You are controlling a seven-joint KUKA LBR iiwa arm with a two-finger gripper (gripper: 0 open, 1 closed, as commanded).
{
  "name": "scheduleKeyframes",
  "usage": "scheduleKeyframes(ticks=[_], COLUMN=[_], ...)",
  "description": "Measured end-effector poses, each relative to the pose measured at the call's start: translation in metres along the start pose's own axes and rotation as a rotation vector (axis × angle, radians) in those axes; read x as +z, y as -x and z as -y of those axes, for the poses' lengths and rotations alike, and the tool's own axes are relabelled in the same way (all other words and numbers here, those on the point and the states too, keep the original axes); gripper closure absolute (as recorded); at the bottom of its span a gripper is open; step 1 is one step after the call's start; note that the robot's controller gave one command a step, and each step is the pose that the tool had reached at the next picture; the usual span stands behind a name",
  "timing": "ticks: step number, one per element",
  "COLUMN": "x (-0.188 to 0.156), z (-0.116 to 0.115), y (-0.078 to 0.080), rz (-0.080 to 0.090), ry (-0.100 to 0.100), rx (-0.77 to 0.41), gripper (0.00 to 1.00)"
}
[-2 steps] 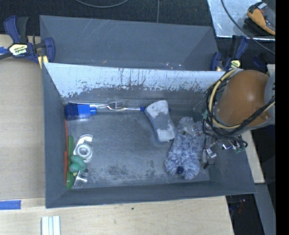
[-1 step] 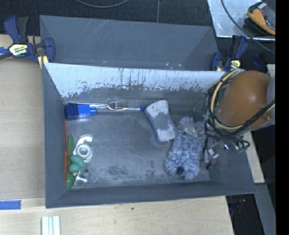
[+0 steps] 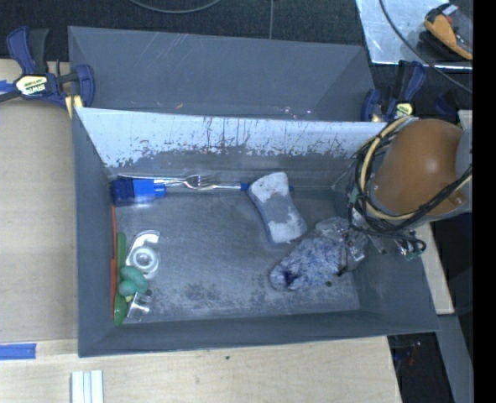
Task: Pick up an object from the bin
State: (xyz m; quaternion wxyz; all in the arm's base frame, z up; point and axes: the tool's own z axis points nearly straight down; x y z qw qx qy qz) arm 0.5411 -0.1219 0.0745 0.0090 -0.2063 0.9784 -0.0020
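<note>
My gripper [image 3: 350, 243] is low at the bin's right side, under the arm's orange cover. It stands at the right end of a crumpled blue-and-white cloth [image 3: 302, 265] that lies on the bin floor right of centre. Whether it touches the cloth I cannot tell. Just up and left of the cloth lies a pale grey-white sponge-like block [image 3: 274, 206], tilted.
A metal fork with a blue handle [image 3: 174, 186] lies along the back wall at the left. In the left front corner sit a clear plastic piece [image 3: 143, 254], green bits [image 3: 128, 285] and a thin orange stick [image 3: 112, 259] against the left wall.
</note>
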Motion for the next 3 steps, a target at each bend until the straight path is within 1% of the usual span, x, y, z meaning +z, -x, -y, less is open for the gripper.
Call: scheduleKeyframes(ticks=[1, 2, 3], x=[0.0, -0.031, -0.067], z=[0.0, -0.001, 0.0], y=[0.0, -0.001, 0.001], rz=[0.0, -0.005, -0.002], ry=[0.0, 0.003, 0.001], rx=[-0.001, 0.001, 0.002], gripper=[1.0, 1.0, 1.0])
